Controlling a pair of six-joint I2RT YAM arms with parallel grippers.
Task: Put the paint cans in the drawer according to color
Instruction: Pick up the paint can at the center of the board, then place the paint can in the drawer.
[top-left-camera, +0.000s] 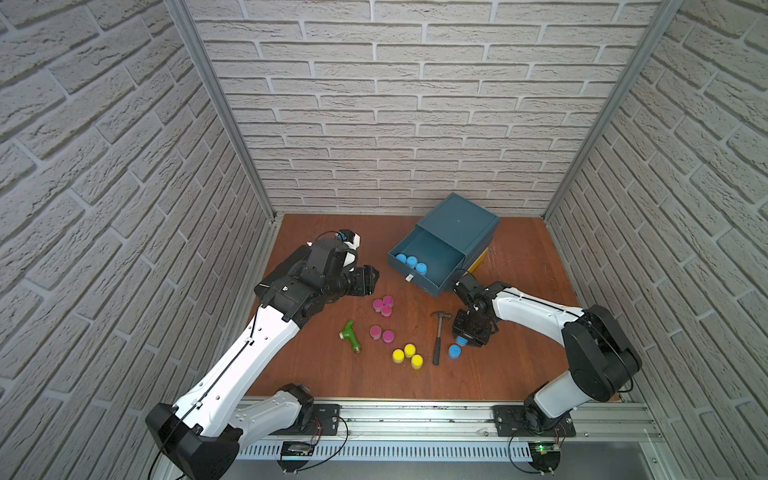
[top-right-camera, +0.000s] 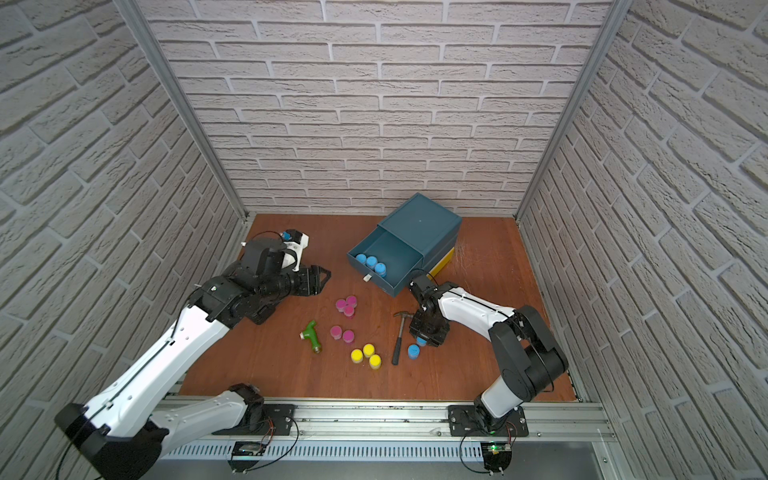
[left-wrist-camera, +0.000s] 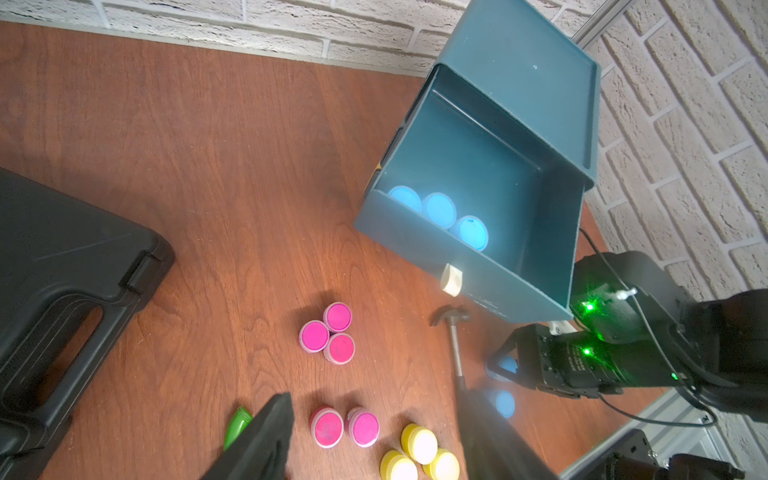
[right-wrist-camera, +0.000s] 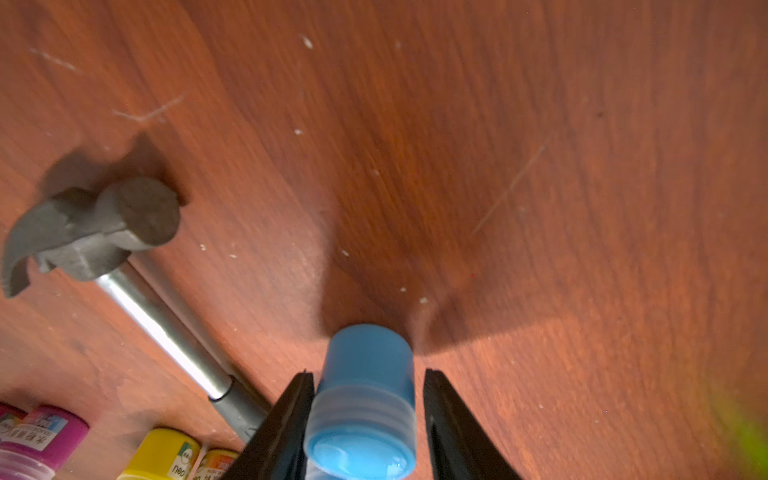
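Note:
The blue drawer (top-left-camera: 419, 284) stands pulled out at the back and holds three blue paint cans (top-left-camera: 411, 262) (left-wrist-camera: 438, 210). My right gripper (top-left-camera: 464, 343) (right-wrist-camera: 368, 374) points down beside the hammer. It is closing on a blue paint can (right-wrist-camera: 365, 399), which sits between its fingers. Another blue can (top-left-camera: 454, 352) stands just in front of it. Three magenta cans (top-left-camera: 383, 306), two more magenta cans (top-left-camera: 381, 333) and three yellow cans (top-left-camera: 408, 356) stand mid-table. My left gripper (top-left-camera: 372, 279) (left-wrist-camera: 374, 395) hovers open and empty, left of the drawer and behind the magenta cans.
A hammer (top-left-camera: 438, 336) lies between the yellow cans and my right gripper. A green pipe fitting (top-left-camera: 351, 334) lies left of the magenta cans. A black case (left-wrist-camera: 62, 291) sits under my left arm. The drawer's cabinet (top-left-camera: 461, 220) stands at the back, near the brick wall.

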